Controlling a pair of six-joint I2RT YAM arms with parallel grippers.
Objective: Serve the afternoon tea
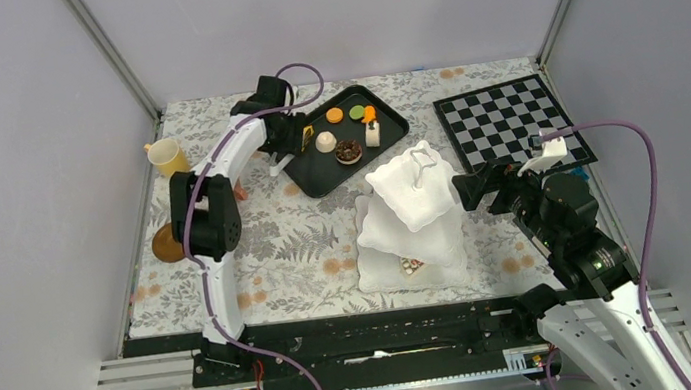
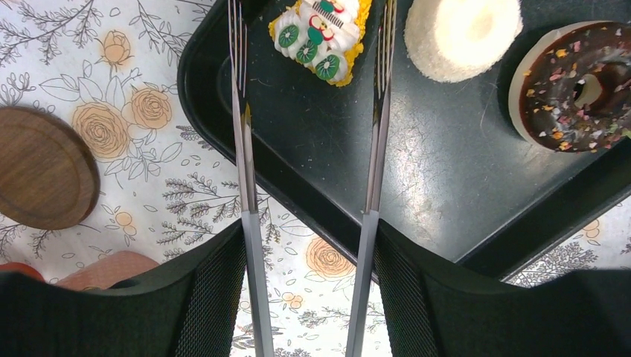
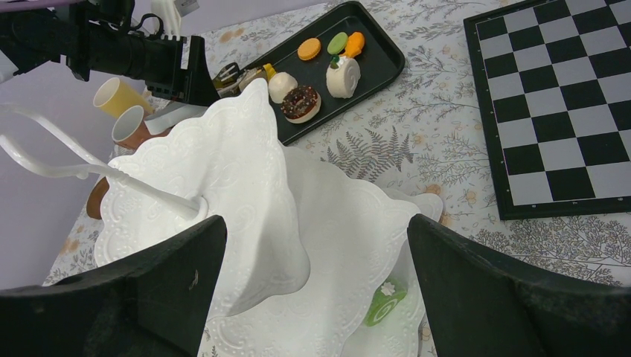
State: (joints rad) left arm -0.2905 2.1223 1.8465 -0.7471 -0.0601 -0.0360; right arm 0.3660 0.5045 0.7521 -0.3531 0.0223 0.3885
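My left gripper [image 1: 287, 147] [image 2: 309, 230] is closing on the silver tongs [image 2: 242, 149]. The tong tips stand apart on either side of a yellow cake with kiwi slices [image 2: 316, 33] in the black tray [image 2: 431, 178]. A white round cake [image 2: 461, 33] and a chocolate doughnut [image 2: 577, 85] lie beside it. The white three-tier stand [image 1: 412, 196] is at centre, with a green roll cake [image 3: 385, 300] on its lowest tier. My right gripper [image 1: 470, 187] [image 3: 314, 223] hovers open over the stand's right side, holding nothing.
A chessboard [image 1: 508, 118] lies at the back right. A yellow cup [image 1: 167, 156] and a brown saucer [image 1: 166, 244] sit at the left edge. Orange [image 3: 309, 48] and green [image 3: 338, 42] macarons rest at the tray's far end.
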